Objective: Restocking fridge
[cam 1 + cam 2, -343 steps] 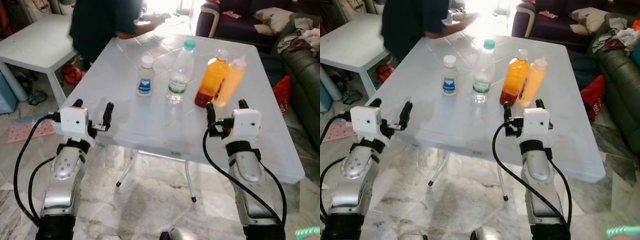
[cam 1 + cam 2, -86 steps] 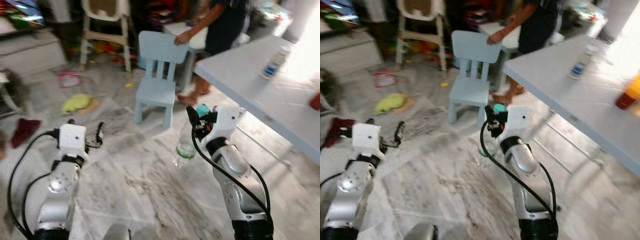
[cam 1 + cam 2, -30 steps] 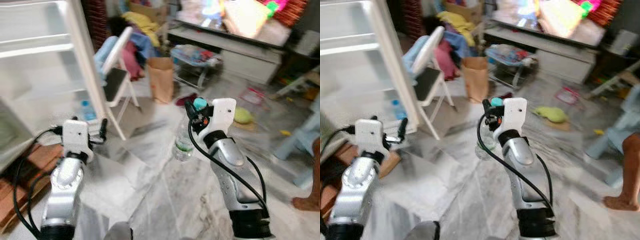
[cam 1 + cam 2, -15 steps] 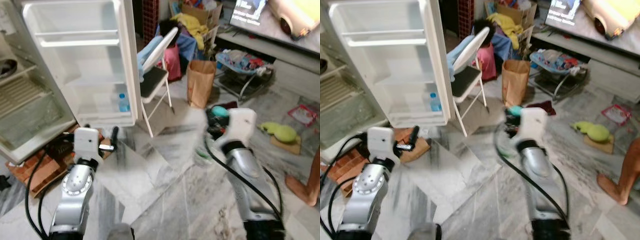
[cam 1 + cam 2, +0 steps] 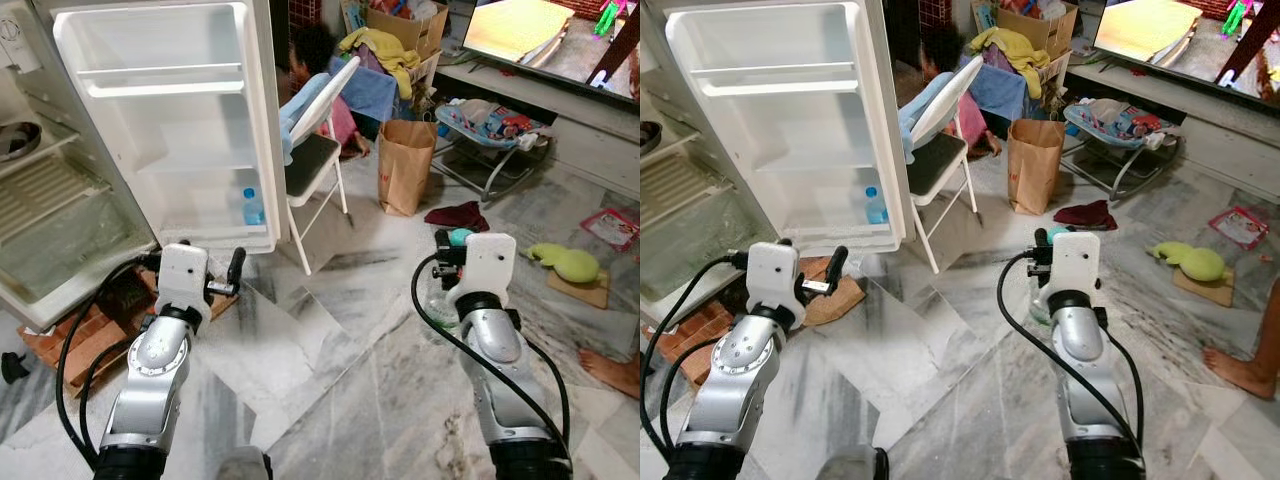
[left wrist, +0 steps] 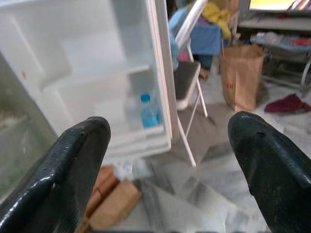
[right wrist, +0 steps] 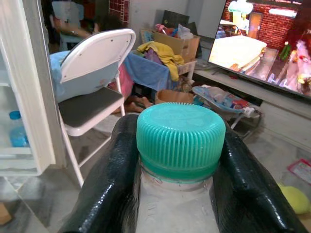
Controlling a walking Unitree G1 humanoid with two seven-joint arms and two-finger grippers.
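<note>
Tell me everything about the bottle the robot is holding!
The water bottle is clear plastic with a ridged teal cap screwed on. It hangs upright, its neck pinched between the two black fingers of the right gripper, above the marble floor. Its body shows below the gripper in the eye views. Only the fingers touch it.

Two silver, jointed metal arms. Each wrist carries a white, boxy housing, and looping black cables run down each forearm. The left gripper (image 5: 198, 262) and right gripper (image 5: 1040, 243) both end in long, glossy black fingers (image 6: 73, 160) with rounded tips.
</note>
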